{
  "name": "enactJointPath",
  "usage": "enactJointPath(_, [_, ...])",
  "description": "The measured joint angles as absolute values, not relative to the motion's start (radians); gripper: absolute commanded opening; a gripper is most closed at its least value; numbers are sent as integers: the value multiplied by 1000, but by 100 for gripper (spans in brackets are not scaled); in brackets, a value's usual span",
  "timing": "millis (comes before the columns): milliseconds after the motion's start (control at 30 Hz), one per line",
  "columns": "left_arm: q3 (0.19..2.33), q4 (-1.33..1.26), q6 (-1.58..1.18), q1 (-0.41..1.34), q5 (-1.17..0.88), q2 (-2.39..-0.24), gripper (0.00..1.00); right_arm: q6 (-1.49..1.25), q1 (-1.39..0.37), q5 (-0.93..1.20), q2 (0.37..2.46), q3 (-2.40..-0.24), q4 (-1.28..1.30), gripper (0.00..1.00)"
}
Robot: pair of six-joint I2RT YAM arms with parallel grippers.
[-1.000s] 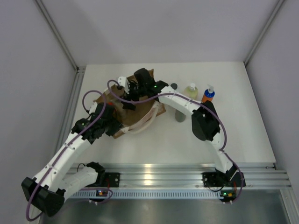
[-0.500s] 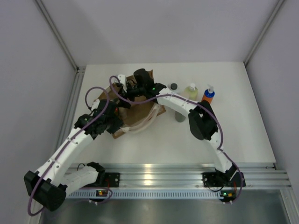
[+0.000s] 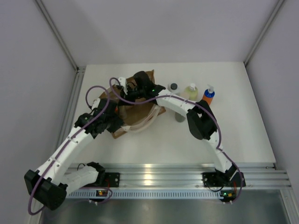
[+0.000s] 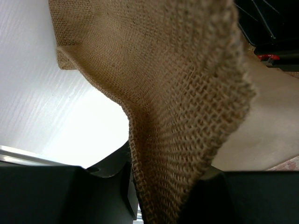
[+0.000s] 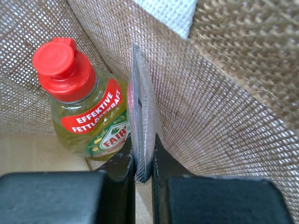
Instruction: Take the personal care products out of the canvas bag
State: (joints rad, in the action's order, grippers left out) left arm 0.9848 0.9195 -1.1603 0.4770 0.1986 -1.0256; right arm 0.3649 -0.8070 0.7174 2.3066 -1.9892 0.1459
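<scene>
The table carries the bag in its far left part, standing open with its mouth facing up and its pale handles spilling toward the near edge. Both arms meet over it.

The left gripper sits at the bag's near left corner. Its jaws are pinched tight on a fold of the woven wall (the wrist view shows the cloth running straight between the fingers).

The right gripper is inside the bag near the far edge. Its fingers are closed on a thin, flat grey thing seen between them.

A yellow bottle with a red cap lies in the bag against the woven wall, just beside the closed fingers on their left and not in their hold.

Outside the bag, toward the far edge and to its right, stand a dark-capped bottle, a pale bottle and a blue-orange bottle in a row. A grey bottle is nearer the table's middle, partly under the right arm.
</scene>
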Motion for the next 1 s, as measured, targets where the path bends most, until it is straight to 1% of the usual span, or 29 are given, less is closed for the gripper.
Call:
enactJointPath(300, [985, 920, -1162, 477, 199, -1023, 31, 324, -798, 704, 2287, -1949, 114, 0])
enactJointPath(600, [981, 921, -1199, 477, 214, -983, 31, 213, -770, 535, 2195, -1844, 98, 0])
enactJointPath(800, [980, 921, -1206, 477, 219, -983, 31, 173, -759, 433, 2090, -1775, 103, 0])
enactJointPath(1000, [974, 921, -1221, 477, 220, -983, 33, 138, -757, 345, 1935, -1741, 104, 0])
